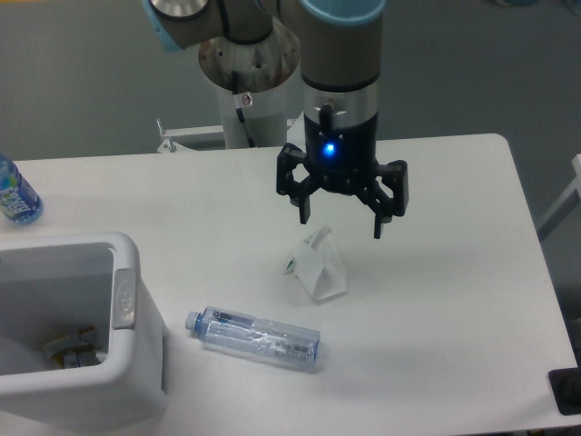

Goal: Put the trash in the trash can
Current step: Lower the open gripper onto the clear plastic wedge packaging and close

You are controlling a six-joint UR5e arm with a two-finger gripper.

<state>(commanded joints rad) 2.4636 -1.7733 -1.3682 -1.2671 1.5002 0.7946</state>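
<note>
- the blue-tinted bottle (15,193) lies at the far left edge of the counter (454,300), beyond the trash can and well apart from it; it is not part of the job.
- the trash can (100,381) sits at the counter's near-left corner, a white bin with a thick rounded rim and a grey oval patch (123,298) on the rim side facing the bottle; something small lies at its bottom, too dim to name.
- the clear water bottle (257,338) lies on its side just right of the trash can, pale cap pointing toward the can. it looks empty and crumpled, so likely light, springy and slick; a grip across the middle of the body, not the tapering neck, seems safest, since it could roll or squirt out.
- the sandwich package (317,266) stands on the counter right of the trash can, beyond the bottle and apart from it. it is a thin clear wedge with white paper inside, probably nearly weightless and easily crushed; pinching the two flat faces near the top ridge should hold, gently.
- the claw (343,229) hangs above and just behind the sandwich package, fingers spread wide and empty, not touching it.
</note>
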